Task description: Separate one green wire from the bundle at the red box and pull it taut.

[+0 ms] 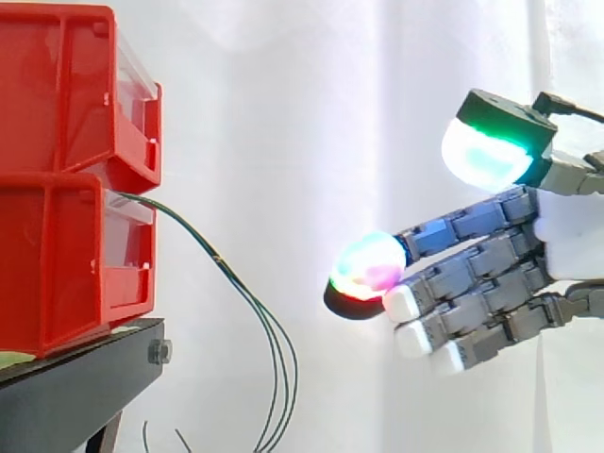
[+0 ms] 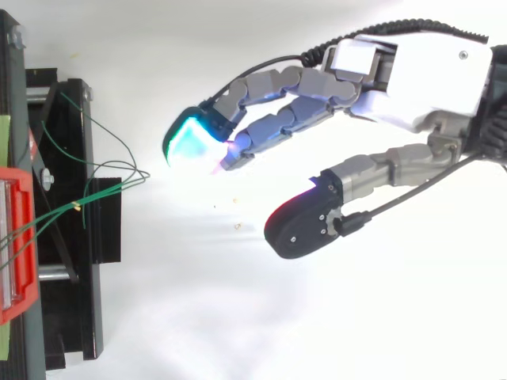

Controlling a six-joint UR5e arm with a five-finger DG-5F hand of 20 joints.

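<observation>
Two red boxes (image 1: 66, 179) are stacked on a black stand at the left. A bundle of thin green wires (image 1: 247, 302) leaves the lower box's front and droops down in loops below it; from above the green wires (image 2: 103, 190) fan out over the stand. My hand (image 1: 510, 264) reaches in from the right, well clear of the wires, with its fingers stretched toward the box and its thumb raised apart from them. The hand (image 2: 412, 75) is open and holds nothing.
The black stand (image 1: 75, 387) carries the boxes at the left edge. A white curtain hangs behind. In the top view the black stand frame (image 2: 71, 237) lies at the left with white floor between it and my hand.
</observation>
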